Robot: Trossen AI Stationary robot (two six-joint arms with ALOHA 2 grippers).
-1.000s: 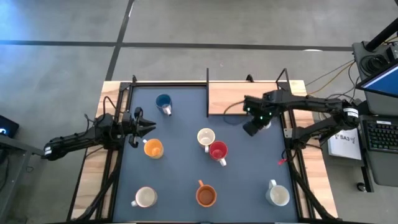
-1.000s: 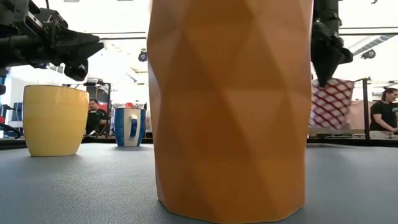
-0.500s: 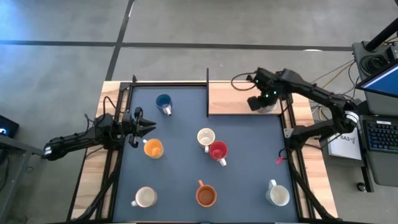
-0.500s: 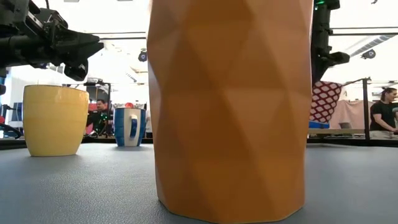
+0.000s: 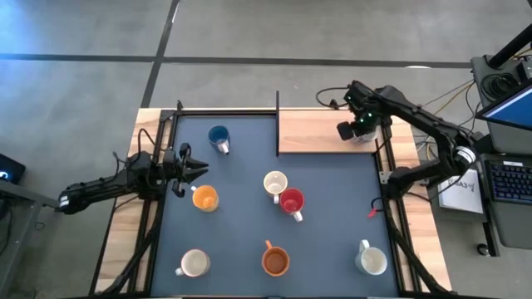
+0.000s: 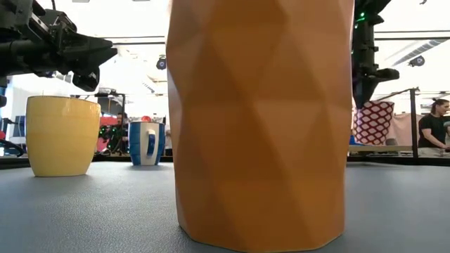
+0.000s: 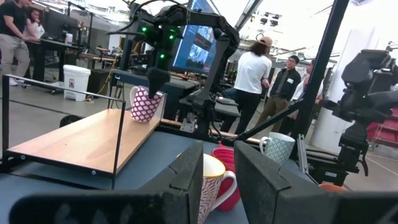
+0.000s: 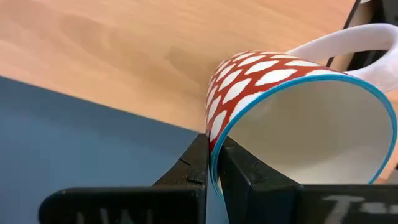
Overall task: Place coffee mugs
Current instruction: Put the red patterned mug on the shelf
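Observation:
My right gripper (image 5: 349, 131) is over the right end of the wooden shelf (image 5: 312, 131), shut on a red-and-white patterned mug (image 7: 145, 103) with a blue rim. My left gripper (image 5: 202, 171) hovers open at the mat's left side, just far of the yellow-orange mug (image 5: 204, 198), touching nothing. On the dark mat stand the blue mug (image 5: 219, 137), a cream mug (image 5: 275, 183) beside the red mug (image 5: 292, 201), another cream mug (image 5: 194, 263), the orange-brown mug (image 5: 275, 262) and a white mug (image 5: 371, 260). My right gripper pinches the patterned mug's rim (image 8: 213, 144), one finger (image 8: 241, 167) inside the cup and one outside against the wall. It comes from above, pointing down. The mug hangs tilted, handle (image 8: 339, 45) away from the fingers, base at the shelf top; whether it touches, I cannot tell.
A thin upright panel (image 5: 277, 123) stands at the shelf's left end. Black frame rails (image 5: 384, 158) run along the table's sides. The orange-brown mug (image 6: 260, 119) fills the low view. People stand in the room beyond the table (image 7: 252, 68).
My right gripper has carried the patterned mug from above the mat by the shelf's near edge toward the far and right edges, and now holds it over the shelf's right end. The mug stayed in its hold.

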